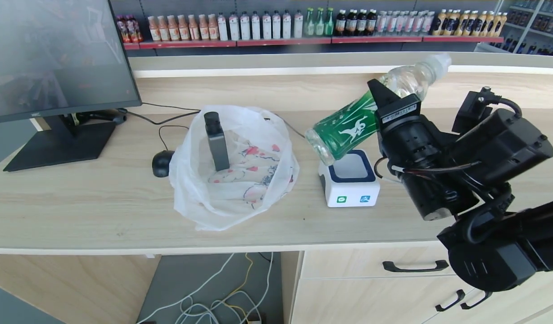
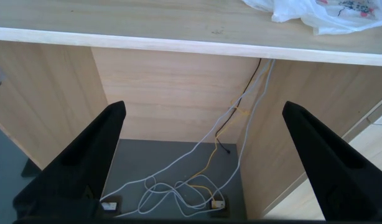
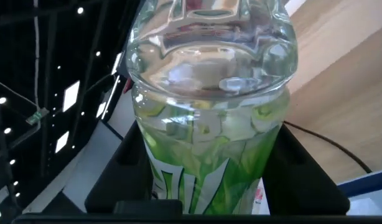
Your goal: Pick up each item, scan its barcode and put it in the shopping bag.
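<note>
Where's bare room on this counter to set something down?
Widest bare patch: counter in front of the monitor stand, left of the shopping bag. A narrower strip follows the front edge past the bag. Crowded: between mouse and bag, and above the scanner, where the right end effector holds the bottle.

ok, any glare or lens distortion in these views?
Head view: the black monitor screen carries faint reflections; front edge of the pale wooden counter bows slightly. Right wrist view: bright highlights on the clear green-labelled plastic bottle in the right claw. Left wrist view: no glare, left claw in dark silhouette.
</note>
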{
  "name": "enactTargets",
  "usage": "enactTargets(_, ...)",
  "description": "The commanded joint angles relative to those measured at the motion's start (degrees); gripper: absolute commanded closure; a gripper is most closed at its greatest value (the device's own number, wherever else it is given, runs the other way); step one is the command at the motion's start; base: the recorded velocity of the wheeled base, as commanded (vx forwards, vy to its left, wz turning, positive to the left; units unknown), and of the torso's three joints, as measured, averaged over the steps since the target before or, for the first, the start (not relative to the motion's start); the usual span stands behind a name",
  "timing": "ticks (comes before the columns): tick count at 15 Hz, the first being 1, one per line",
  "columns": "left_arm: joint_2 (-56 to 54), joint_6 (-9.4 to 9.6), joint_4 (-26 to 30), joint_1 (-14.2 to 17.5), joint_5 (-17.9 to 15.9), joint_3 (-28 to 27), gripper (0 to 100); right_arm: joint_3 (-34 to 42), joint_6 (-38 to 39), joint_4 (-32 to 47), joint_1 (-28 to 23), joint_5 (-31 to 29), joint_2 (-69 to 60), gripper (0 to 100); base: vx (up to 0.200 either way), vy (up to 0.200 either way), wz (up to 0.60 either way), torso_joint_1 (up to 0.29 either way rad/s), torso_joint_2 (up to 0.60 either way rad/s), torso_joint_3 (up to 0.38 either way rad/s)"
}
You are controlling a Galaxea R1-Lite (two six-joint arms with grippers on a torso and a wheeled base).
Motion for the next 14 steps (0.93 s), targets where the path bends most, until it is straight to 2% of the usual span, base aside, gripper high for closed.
enactTargets(1,0.0,0.0,0.0,0.0,0.0,0.0,0,0.2,3.1,0.0,0.0,-0.9,2.0,100,0.0,0.0,0.0,0.0,0.0,0.0)
enactTargets(7,0.0,0.0,0.0,0.0,0.0,0.0,0,1.2,16.3,0.0,-2.0,-4.6,1.9,100,0.0,0.0,0.0,0.0,0.0,0.0)
enactTargets(14,0.0,0.0,0.0,0.0,0.0,0.0,0,5.2,22.9,0.0,-6.8,-4.6,3.1,100,0.0,0.0,0.0,0.0,0.0,0.0)
